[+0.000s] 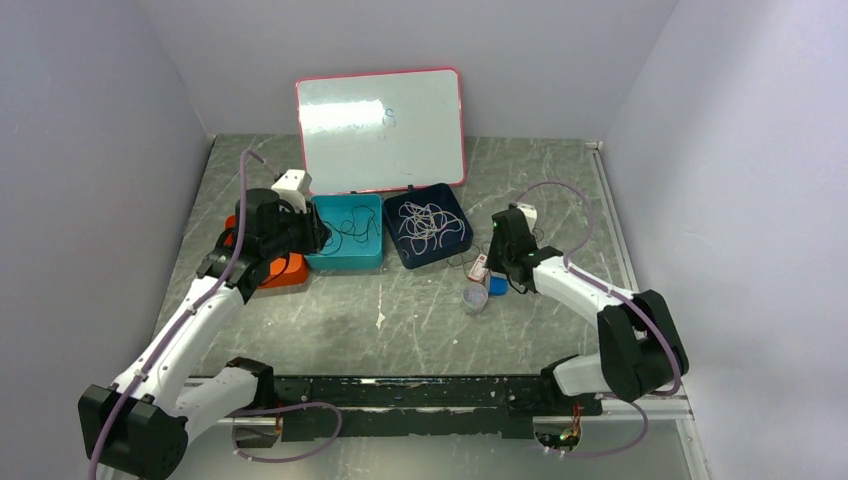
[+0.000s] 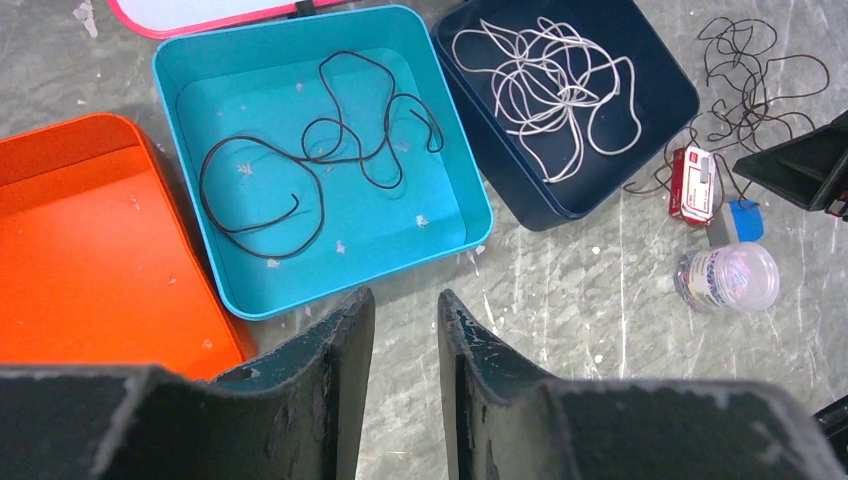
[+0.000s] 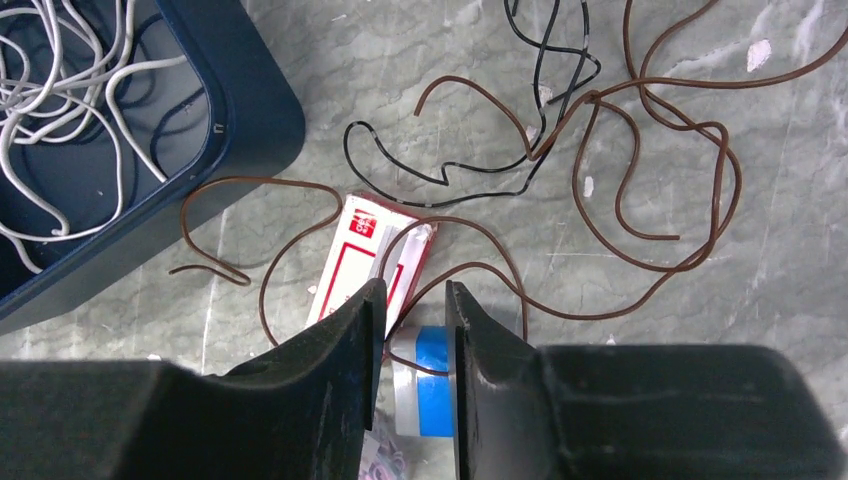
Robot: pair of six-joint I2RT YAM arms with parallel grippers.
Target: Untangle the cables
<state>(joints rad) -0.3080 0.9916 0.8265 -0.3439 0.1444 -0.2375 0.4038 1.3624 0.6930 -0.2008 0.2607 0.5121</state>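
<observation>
A tangle of brown cable (image 3: 455, 79) and a thin black cable (image 3: 347, 145) lies loose on the grey table, right of the trays; it also shows in the left wrist view (image 2: 745, 100). Several white cables (image 2: 545, 85) are piled in the navy tray (image 2: 530, 215). One black cable (image 2: 318, 225) lies in the teal tray (image 2: 300, 25). My right gripper (image 3: 415, 285) is open, low over the brown cable, and a strand runs under the gap. My left gripper (image 2: 405, 295) is open and empty, above the table at the teal tray's near edge.
An orange tray (image 2: 90, 270) with nothing in it stands left of the teal one. A red-and-white card (image 3: 345, 265), a blue-and-grey block (image 3: 432, 350) and a small plastic cup (image 2: 730, 278) lie among the loose cables. A whiteboard (image 1: 380, 130) leans at the back wall.
</observation>
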